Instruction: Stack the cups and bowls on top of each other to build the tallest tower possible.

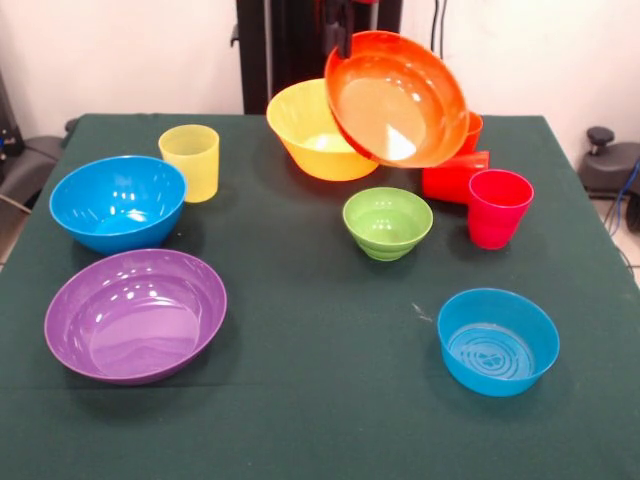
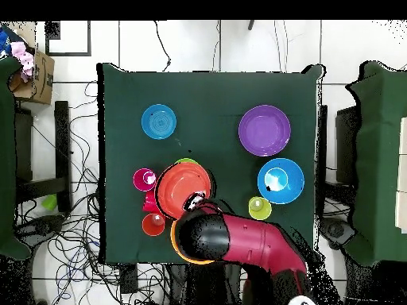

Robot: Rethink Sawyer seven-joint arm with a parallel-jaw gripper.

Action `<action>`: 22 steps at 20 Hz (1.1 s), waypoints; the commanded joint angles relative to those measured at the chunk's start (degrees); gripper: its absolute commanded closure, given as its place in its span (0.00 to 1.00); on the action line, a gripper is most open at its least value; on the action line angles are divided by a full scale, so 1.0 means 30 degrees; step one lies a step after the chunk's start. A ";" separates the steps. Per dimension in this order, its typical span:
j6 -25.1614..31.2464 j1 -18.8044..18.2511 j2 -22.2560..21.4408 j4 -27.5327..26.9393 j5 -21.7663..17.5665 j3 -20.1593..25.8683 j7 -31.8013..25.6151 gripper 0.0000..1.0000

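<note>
Front view, near to far. Small blue bowl [image 1: 497, 342] sits upright near right on the green table [image 1: 320, 420]. Purple bowl [image 1: 135, 314] sits near left, upright, empty. Just behind it, the deeper blue bowl [image 1: 118, 202] is at the left, close to the purple one; can't tell if they touch. Light green bowl [image 1: 387, 222] is mid-table, a bit right of centre, on its own. Magenta-pink cup [image 1: 498, 208] stands upright to the right of the green bowl. A red cup [image 1: 455, 178] lies on its side just behind it; contact not clear. Yellow cup [image 1: 190, 162] stands upright far left, just beyond the deeper blue bowl. Yellow-orange bowl [image 1: 315, 130] sits far centre on the table.

Orange-red bowl [image 1: 397, 98] is off the table, tilted steeply so its inside faces the camera. It overlaps the yellow-orange bowl's right rim and hides most of the orange cup [image 1: 472, 130] behind it at the far right.

Gripper [image 1: 343, 25] is at the orange-red bowl's upper rim, mostly hidden. The raised, tilted bowl reads as held, fingers clamped on the rim. Overhead view: arm [image 2: 238, 242] covers the yellow-orange bowl and reaches to the orange-red bowl [image 2: 183, 189].
</note>
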 commanded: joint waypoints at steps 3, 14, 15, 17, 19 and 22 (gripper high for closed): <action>-0.1427 -0.0767 0.1264 0.2260 -0.2319 0.1152 -0.0905 1.00; -0.2334 -0.1475 0.1186 0.3736 -0.2695 0.2124 -0.0485 1.00; -0.2378 -0.1485 0.1202 0.3789 -0.2704 0.2155 -0.0445 1.00; -0.2324 -0.1621 0.1163 0.3897 -0.2765 0.2255 -0.0556 1.00; -0.2062 -0.2046 0.0952 0.4130 -0.2929 0.2490 -0.1067 1.00; -0.1814 -0.3091 0.0391 0.5039 -0.2999 0.3124 -0.1820 1.00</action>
